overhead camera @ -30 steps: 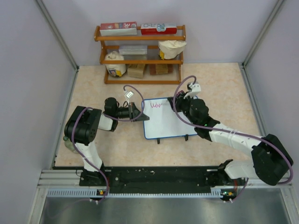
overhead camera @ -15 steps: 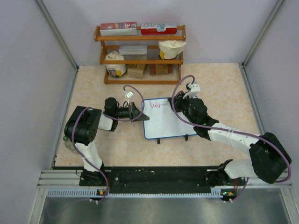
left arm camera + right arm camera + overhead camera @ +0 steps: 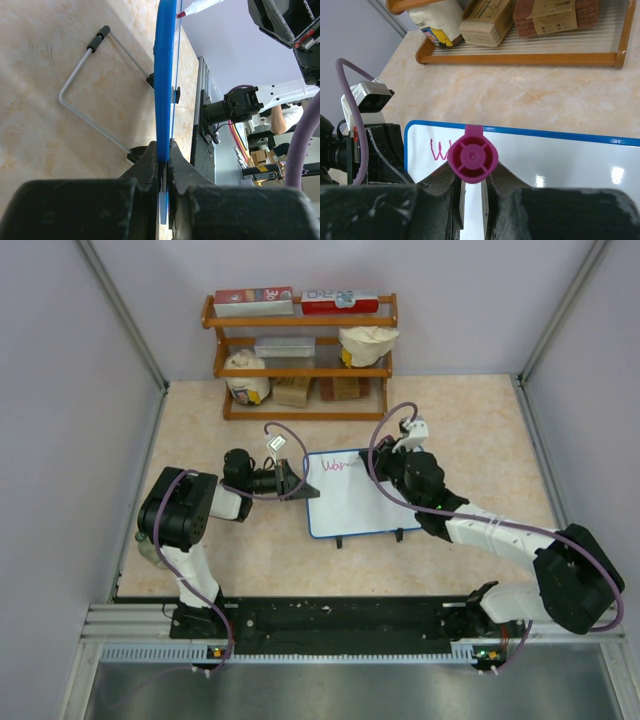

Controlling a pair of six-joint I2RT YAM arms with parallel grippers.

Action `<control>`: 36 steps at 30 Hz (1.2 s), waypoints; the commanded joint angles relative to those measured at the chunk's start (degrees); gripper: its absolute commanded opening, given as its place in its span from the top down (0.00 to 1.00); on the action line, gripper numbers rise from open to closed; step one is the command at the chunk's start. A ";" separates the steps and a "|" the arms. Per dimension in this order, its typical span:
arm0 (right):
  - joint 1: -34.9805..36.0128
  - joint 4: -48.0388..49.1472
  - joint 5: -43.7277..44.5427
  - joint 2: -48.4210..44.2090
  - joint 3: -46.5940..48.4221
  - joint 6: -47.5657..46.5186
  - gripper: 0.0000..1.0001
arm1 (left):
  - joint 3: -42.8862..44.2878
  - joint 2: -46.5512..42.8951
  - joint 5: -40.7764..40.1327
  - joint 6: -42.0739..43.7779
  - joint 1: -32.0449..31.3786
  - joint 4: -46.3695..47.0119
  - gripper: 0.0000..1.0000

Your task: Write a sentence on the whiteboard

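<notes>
The whiteboard (image 3: pixel 352 502) with its blue frame stands tilted in the middle of the table, with magenta writing (image 3: pixel 335 466) at its top left. My left gripper (image 3: pixel 297 482) is shut on the board's left edge; the left wrist view shows the blue frame (image 3: pixel 164 75) pinched between the jaws of that gripper (image 3: pixel 164 160). My right gripper (image 3: pixel 385 468) is shut on a magenta marker (image 3: pixel 472 159), seen end-on over the board (image 3: pixel 560 160) beside a written "W" (image 3: pixel 437 149). The marker's tip (image 3: pixel 197 7) is at the board's face.
A wooden shelf (image 3: pixel 300 350) with boxes and bags stands at the back, close behind the board (image 3: pixel 520 57). The board's wire stand (image 3: pixel 85 95) rests on the table behind it. Grey walls close in left and right.
My right gripper with the marker has moved slightly down. The left gripper and the board have not moved.
</notes>
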 commanded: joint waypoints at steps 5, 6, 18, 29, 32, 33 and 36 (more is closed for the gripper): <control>-0.64 1.64 -0.81 -2.18 -2.53 -0.11 1.00 | 0.86 0.46 -0.07 -0.38 0.01 0.72 1.00; -0.64 1.64 -0.81 -2.01 -2.44 -0.20 1.00 | 0.95 0.46 -0.07 -0.38 0.10 0.72 1.00; -0.82 1.64 1.92 -0.34 0.89 -0.11 1.00 | 0.86 0.46 -0.07 -0.38 0.01 0.72 1.00; -1.69 1.47 2.18 0.63 1.95 0.24 1.00 | 0.86 0.38 0.02 -0.38 0.01 0.72 1.00; -1.96 1.38 2.44 0.19 1.42 0.50 1.00 | 0.86 0.38 0.02 -0.38 0.01 0.64 1.00; -2.05 1.29 2.44 0.01 1.08 0.50 1.00 | 0.86 0.38 -0.15 -0.38 0.10 0.72 1.00; -2.31 0.50 1.74 -0.69 0.63 0.33 1.00 | 0.86 0.46 -0.07 -0.38 0.01 0.72 1.00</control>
